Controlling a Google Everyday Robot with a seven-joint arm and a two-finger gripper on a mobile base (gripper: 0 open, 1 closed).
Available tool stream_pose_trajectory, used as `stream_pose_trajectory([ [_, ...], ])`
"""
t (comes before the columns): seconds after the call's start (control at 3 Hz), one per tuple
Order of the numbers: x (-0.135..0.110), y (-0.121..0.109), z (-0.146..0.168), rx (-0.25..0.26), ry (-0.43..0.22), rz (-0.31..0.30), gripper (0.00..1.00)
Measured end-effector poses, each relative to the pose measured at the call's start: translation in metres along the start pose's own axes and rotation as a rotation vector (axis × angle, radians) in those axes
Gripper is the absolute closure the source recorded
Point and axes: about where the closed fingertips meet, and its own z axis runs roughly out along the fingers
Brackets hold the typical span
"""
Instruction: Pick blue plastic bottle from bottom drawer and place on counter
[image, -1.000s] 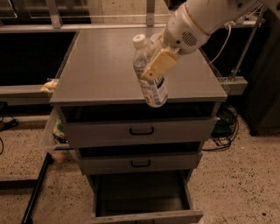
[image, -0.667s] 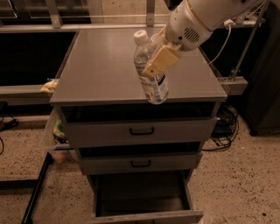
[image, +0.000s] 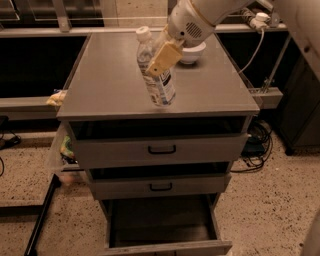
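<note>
The blue plastic bottle (image: 159, 87) was hanging out over the front edge a second ago. Now it has come back and a little left, so its base sits low over the tabletop (image: 105, 85), well inside the rim. It is tilted, with the white cap leaning toward the far left. I cannot tell whether the base is touching the surface yet. The end effector (image: 161, 59) is clamped round the upper half of the bottle, with the pale fingers pressed across the label. To my eye the lift out of the drawer is done. What remains is setting the bottle down straight and letting go, and with that lean it could tip on release.

At the cabinet's left side hangs a clear plastic bin (image: 61, 152) with something green and yellow in it that I can't make out. The top drawer (image: 160, 149) and middle drawer (image: 160, 186) stand slightly out, showing dark gaps above them. The bottom drawer (image: 167, 247) is pulled well open, and its dark inside looks empty. Behind the arm, further right, a white bowl (image: 194, 54) rests on the tabletop; its contents are hidden from here.
</note>
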Motion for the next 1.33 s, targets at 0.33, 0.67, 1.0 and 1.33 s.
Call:
stream_pose_trajectory([
  [0.33, -0.011, -0.026, 0.016, 0.009, -0.036, -0.002, 1.0],
  [0.67, -0.011, -0.045, 0.025, 0.035, -0.081, 0.032, 1.0],
  [1.0, -0.003, -0.057, 0.029, 0.059, -0.128, 0.088, 1.0],
  [1.33, 0.008, -0.063, 0.031, 0.07, -0.158, 0.138, 1.0],
])
